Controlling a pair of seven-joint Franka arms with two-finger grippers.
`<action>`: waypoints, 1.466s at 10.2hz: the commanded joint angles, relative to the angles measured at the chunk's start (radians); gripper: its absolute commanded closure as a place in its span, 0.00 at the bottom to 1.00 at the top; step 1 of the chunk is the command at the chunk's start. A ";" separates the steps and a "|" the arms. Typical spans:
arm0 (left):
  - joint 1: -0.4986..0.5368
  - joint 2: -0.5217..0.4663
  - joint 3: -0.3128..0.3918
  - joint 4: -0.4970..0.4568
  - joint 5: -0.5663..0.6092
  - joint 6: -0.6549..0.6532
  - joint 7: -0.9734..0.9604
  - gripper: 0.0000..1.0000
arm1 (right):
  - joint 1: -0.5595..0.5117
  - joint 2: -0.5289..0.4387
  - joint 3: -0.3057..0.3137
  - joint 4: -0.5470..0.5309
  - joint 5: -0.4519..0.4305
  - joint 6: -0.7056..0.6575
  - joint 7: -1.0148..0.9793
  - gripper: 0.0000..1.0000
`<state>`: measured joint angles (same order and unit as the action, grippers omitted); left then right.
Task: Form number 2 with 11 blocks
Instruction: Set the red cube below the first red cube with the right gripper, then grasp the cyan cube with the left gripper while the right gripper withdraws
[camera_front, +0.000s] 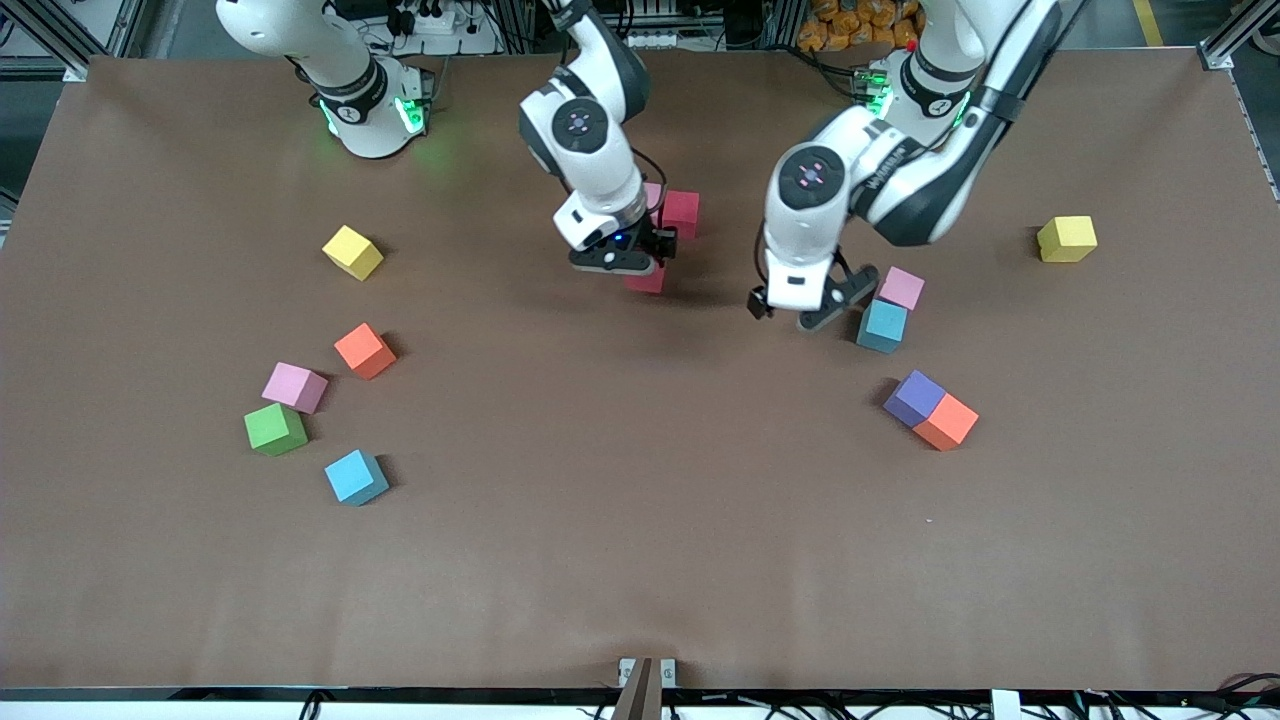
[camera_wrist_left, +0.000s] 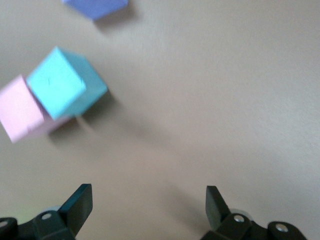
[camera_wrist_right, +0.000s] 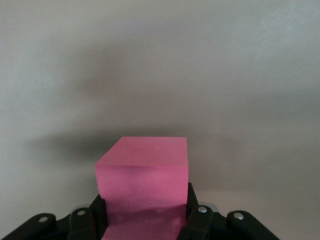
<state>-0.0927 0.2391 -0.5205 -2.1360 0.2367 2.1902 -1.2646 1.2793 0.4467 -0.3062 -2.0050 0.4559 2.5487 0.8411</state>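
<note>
My right gripper (camera_front: 640, 264) is shut on a red cube (camera_front: 647, 283) just above the table's middle; the right wrist view shows the cube (camera_wrist_right: 142, 170) between the gripper's fingers (camera_wrist_right: 145, 212). A second red cube (camera_front: 681, 212) lies beside it, nearer the bases, with a pale cube (camera_front: 653, 193) mostly hidden by the arm. My left gripper (camera_front: 800, 310) is open and empty beside a light blue cube (camera_front: 882, 325) that touches a pink cube (camera_front: 901, 287). The left wrist view shows both cubes (camera_wrist_left: 62, 85) (camera_wrist_left: 20, 107) away from the open gripper (camera_wrist_left: 148, 205). No digit shape shows.
A purple cube (camera_front: 913, 398) touches an orange cube (camera_front: 946, 421) toward the left arm's end. Orange (camera_front: 364, 350), pink (camera_front: 294, 387), green (camera_front: 275, 429) and light blue (camera_front: 356, 477) cubes lie toward the right arm's end. Yellow cubes (camera_front: 352, 251) (camera_front: 1066, 238) lie apart.
</note>
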 joint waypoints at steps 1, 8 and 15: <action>0.039 -0.050 0.016 -0.034 0.016 -0.007 0.301 0.00 | 0.034 0.082 -0.010 0.086 0.009 -0.001 0.045 0.94; 0.045 -0.054 0.193 -0.124 0.018 0.129 1.049 0.00 | 0.040 0.099 0.036 0.086 0.004 -0.002 0.049 0.94; 0.045 -0.069 0.261 -0.288 0.018 0.324 1.208 0.00 | 0.061 0.113 0.045 0.063 0.003 -0.007 0.046 0.95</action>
<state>-0.0465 0.2187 -0.2632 -2.3826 0.2432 2.4998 -0.0773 1.3220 0.5618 -0.2523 -1.9339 0.4553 2.5407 0.8731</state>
